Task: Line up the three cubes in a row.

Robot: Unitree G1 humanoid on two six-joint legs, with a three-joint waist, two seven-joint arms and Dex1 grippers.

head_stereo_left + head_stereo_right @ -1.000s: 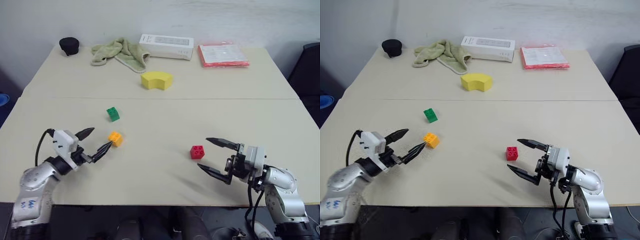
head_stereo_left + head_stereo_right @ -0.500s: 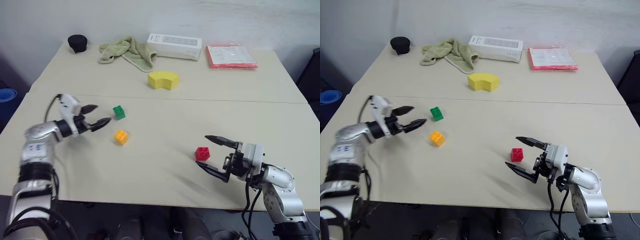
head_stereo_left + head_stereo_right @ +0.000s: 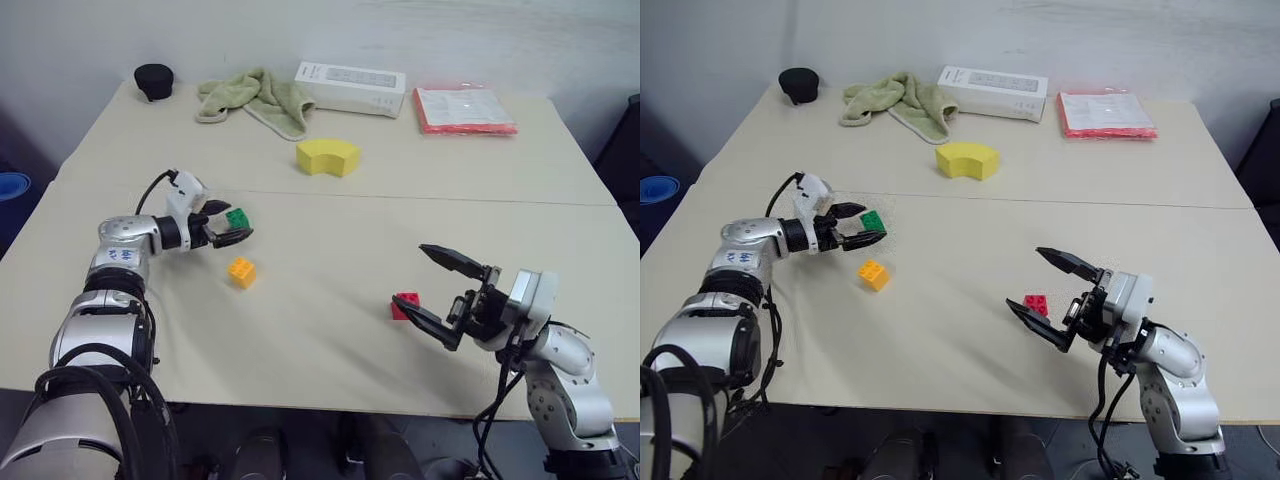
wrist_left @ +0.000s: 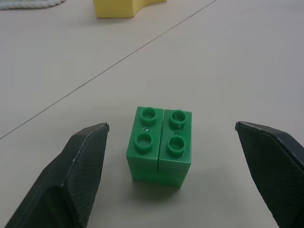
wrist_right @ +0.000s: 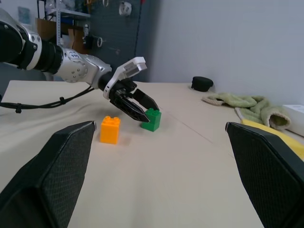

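Note:
Three small studded cubes lie on the beige table. The green cube sits left of centre, just in front of the table's seam. My left gripper is open around it, one finger on each side, with gaps showing in the left wrist view around the green cube. The orange cube lies a little nearer, free. The red cube rests to the right, partly behind the lower finger of my right gripper, which hovers open and empty above the table.
A yellow curved foam block sits beyond the seam. Along the far edge lie a green towel, a white box, a red packet and a black object.
My left gripper moved forward from beside the orange cube to straddle the green cube, still open. My right gripper rose slightly near the red cube. The cubes stayed put.

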